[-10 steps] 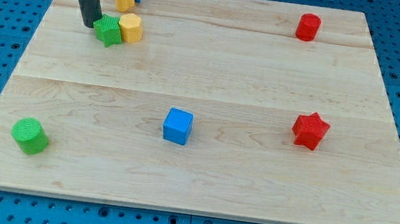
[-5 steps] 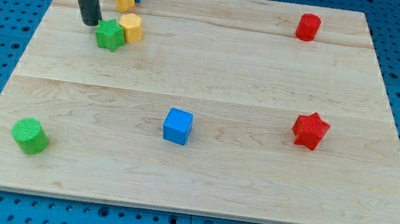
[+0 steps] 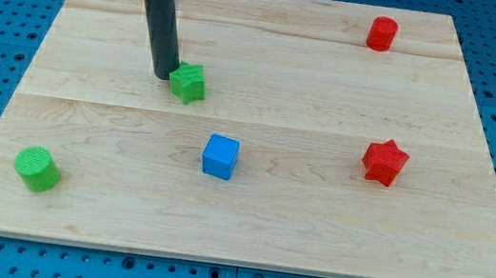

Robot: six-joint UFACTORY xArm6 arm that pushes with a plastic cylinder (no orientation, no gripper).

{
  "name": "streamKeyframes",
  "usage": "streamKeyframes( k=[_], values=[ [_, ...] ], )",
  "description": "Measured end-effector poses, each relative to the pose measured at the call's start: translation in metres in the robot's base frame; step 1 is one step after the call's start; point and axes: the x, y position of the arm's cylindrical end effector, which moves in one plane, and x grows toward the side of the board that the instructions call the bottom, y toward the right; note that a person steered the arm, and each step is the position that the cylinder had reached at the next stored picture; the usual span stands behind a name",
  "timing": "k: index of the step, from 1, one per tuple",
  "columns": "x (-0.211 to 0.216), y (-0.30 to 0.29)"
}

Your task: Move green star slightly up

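my tip [image 3: 162, 76] — touching green star [image 3: 188, 83]; star at tip's right

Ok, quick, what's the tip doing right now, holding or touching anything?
My tip: a bare rod, nothing to open or close; it holds nothing and sits against the view's left side of the green star.

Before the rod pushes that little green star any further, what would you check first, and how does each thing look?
1. My tip is beside the green star block: ok, at its left edge in the view.
2. Tip below the star, to push it up: not ok.
3. Path toward the view's top: ok.
4. Blue cube out of the way: ok, lower down.
5. Yellow blocks' whereabouts: cannot tell, none show.
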Motion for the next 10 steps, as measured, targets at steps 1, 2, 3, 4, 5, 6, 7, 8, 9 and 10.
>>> streamKeyframes(
  k=[1,2,3,4,5,6,7,8,9,10],
  values=[
    [0.017,0.013],
    [0.023,0.013],
    [0.023,0.016],
    [0.023,0.025],
    [0.032,0.080],
    [0.043,0.113],
    [0.043,0.169],
    [0.043,0.211],
    [0.029,0.230],
    [0.012,0.249]
  ],
)
